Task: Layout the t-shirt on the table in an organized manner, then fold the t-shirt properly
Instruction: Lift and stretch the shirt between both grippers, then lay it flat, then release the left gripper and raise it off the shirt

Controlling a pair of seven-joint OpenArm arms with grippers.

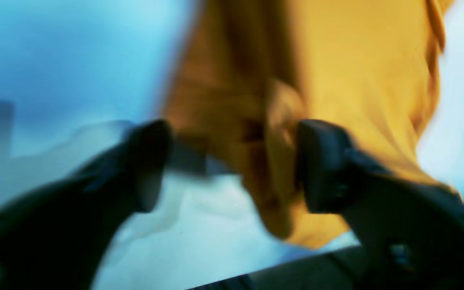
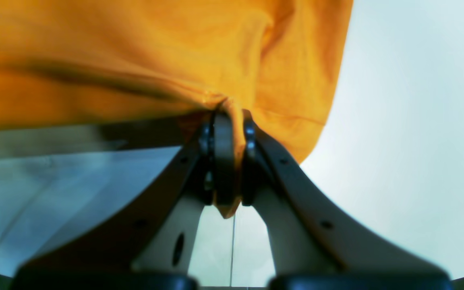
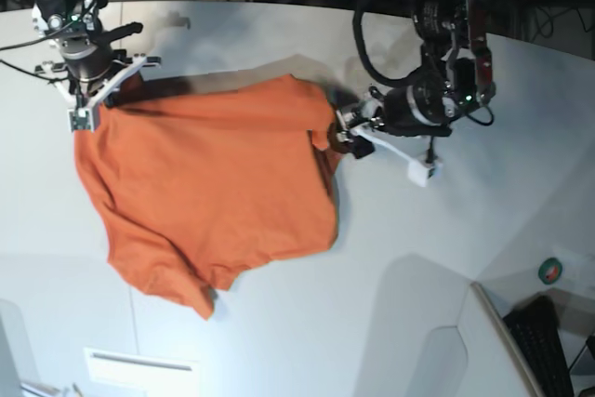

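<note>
Only right wrist view shows t-shirt (image 2: 155,60) clamped.

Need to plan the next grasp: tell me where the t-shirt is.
In the base view the t-shirt lies left of centre on the table, stretched between the right gripper and left gripper.

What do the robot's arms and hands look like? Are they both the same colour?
Mostly. Both arms are black metal with looping black cables and tiny green lights. The left hand has chunky, rounded black fingers. The right hand has dark straight fingers with small round holes and dark pads at the tips. White brackets stick out near each wrist.
</note>
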